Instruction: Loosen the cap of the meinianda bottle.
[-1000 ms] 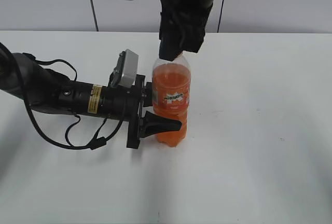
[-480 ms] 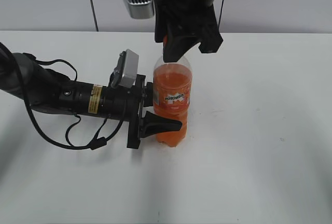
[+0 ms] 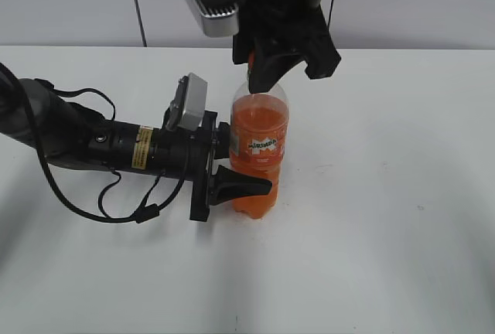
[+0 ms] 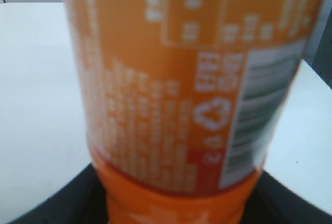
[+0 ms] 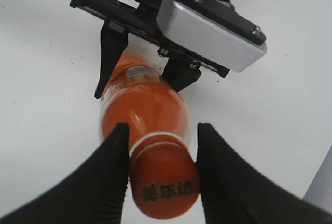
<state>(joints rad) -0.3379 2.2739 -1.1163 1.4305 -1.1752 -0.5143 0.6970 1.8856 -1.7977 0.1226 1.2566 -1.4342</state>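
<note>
The meinianda bottle (image 3: 260,148) stands upright on the white table, orange liquid inside, orange label facing the camera. My left gripper (image 3: 232,165) lies low from the left and is shut on the bottle's lower body; the label (image 4: 181,79) fills the left wrist view. My right gripper (image 3: 280,62) comes down from above and is shut on the orange cap (image 5: 165,185), one black finger on each side of it. The cap's dark print shows in the right wrist view. In the exterior view the cap is mostly hidden behind the right fingers.
The white table (image 3: 387,195) stretches to the right and front. The left arm with its cables (image 3: 93,148) lies across the table's left side. A grey wall with dark seams stands behind. The left wrist camera housing (image 5: 210,24) shows in the right wrist view.
The right gripper has turned about the cap over the last second; its camera housing has swung to the right. The bottle's label has shifted slightly. The left arm has not moved.
</note>
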